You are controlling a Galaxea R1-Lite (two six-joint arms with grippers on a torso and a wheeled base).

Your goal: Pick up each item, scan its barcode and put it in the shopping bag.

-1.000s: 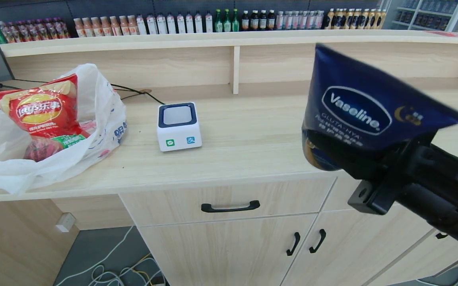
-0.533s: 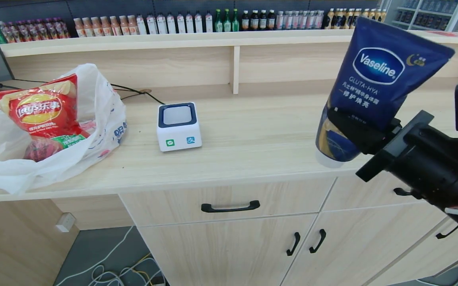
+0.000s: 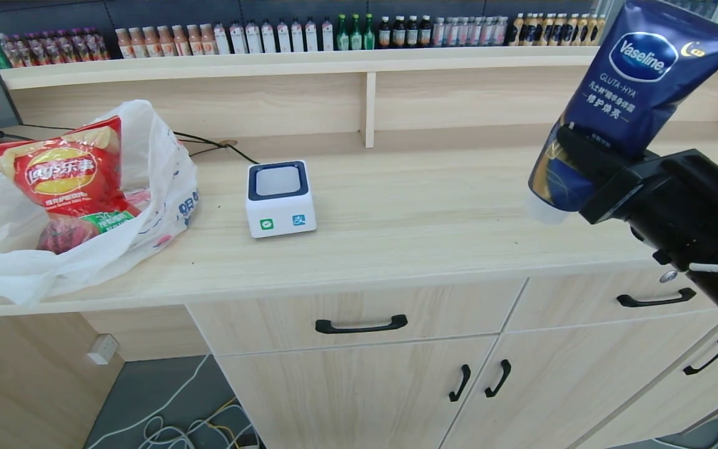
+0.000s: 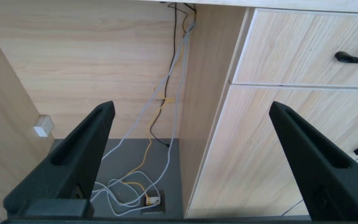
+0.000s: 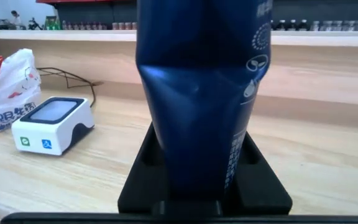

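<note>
The right claw (image 3: 589, 165) is clenched around the lower body of a dark blue squeeze tube (image 3: 636, 81), held well to the right of the white cube scanner with a blue-rimmed top (image 3: 280, 198). The tube's pale cap end seems to hang just above the light wooden desk (image 3: 396, 231). The white plastic shopping bag (image 3: 159, 168), holding a red chip packet (image 3: 63, 171), lies left of the scanner. The left claw (image 4: 191, 118) is spread wide and holds nothing, lower than the scanner and facing the cupboard fronts.

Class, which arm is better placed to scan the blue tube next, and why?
Right: the right gripper holds the blue tube above the counter that bears the scanner; the left gripper hangs open, empty, down by the cabinet doors.
</note>
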